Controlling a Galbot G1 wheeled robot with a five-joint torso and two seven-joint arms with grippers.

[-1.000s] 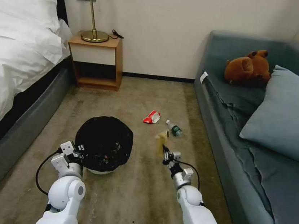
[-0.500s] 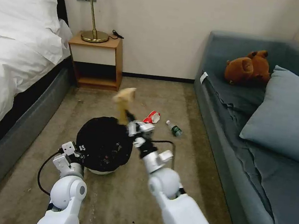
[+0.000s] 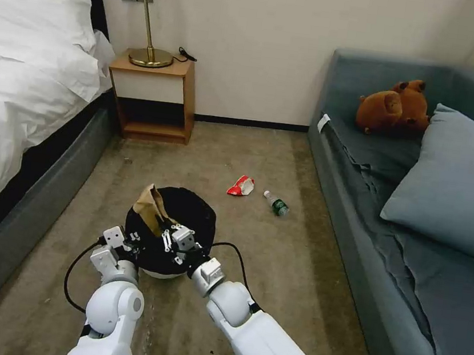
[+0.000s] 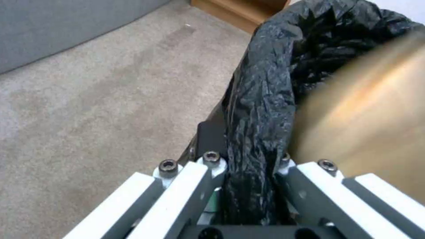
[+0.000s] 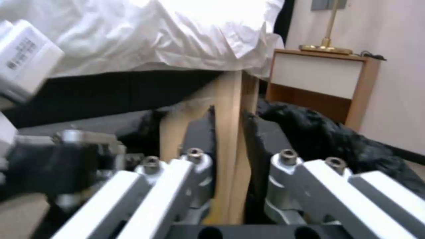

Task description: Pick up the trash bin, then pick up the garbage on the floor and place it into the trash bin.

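the trash bin stood on the carpet in front of the robot, between the bed on the left and the sofa on the right. the left pincer was clamped tight on the bin's near-left rim, the black bag bunched between its fingers. the right pincer reached over the bin's mouth from the near right, opening to let go of the crumpled brown paper bag, which stuck up above the far-left part of the opening; in the right wrist view the paper sat between both dark pads. 2 more pieces of garbage lay on the floor farther off to the right: the red-white wrapper, and just right of it the small clear bottle, near the sofa's base.
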